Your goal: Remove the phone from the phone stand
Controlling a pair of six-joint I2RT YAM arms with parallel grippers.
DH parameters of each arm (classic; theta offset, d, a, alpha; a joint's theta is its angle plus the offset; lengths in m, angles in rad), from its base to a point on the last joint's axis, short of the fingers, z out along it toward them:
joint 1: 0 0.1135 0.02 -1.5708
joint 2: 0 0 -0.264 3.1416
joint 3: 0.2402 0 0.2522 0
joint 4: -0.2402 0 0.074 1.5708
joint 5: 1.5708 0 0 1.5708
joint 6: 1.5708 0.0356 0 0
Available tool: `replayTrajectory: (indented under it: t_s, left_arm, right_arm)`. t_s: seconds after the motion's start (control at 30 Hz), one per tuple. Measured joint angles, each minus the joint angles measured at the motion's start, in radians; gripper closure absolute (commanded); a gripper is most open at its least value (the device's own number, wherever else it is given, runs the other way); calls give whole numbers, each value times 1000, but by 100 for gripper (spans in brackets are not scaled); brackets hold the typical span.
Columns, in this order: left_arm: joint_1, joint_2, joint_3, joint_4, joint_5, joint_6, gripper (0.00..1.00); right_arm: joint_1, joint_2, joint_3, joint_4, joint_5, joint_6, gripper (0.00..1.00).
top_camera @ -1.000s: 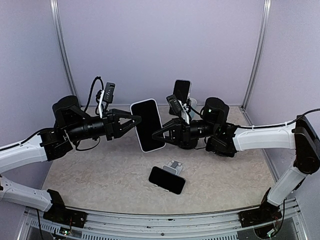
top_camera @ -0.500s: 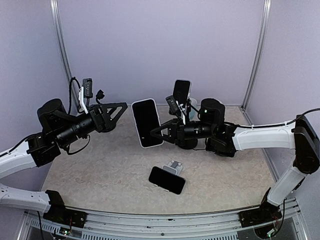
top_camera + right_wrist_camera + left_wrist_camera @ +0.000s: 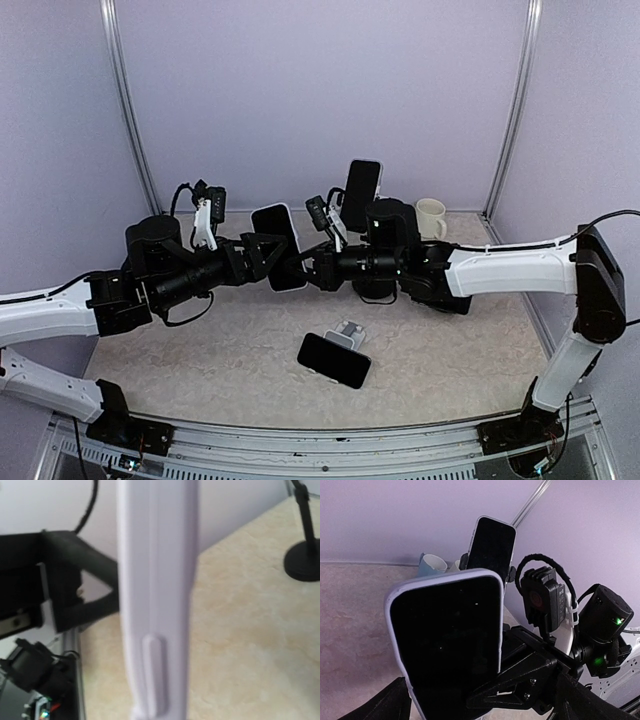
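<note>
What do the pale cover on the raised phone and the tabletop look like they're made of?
The phone has a cover that looks like soft silicone or matte plastic: pale lilac, smooth rounded edge, moulded button bump. The tabletop is beige and mottled like stone, matte; possibly laminate rather than real stone.

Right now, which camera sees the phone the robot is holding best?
The left wrist camera: the held phone faces it, dark screen and pale case clear. The top camera shows it small and partly covered; the right wrist camera only its blurry side edge.
</note>
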Motion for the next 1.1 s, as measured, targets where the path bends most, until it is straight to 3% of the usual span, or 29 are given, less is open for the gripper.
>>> replayTrajectory:
  t_s: [0.33, 0.83, 1.1]
  left_arm:
    - [-30, 107, 36, -31, -95, -69, 1]
    - [-27, 220, 130, -143, -194, -151, 1]
    - [7, 228, 134, -163, -164, -174, 9]
  right_arm:
    - [22, 20, 30, -92, 108, -29, 100]
    - [36, 40, 78, -140, 152, -49, 100]
    - [44, 57, 84, -141, 162, -51, 100]
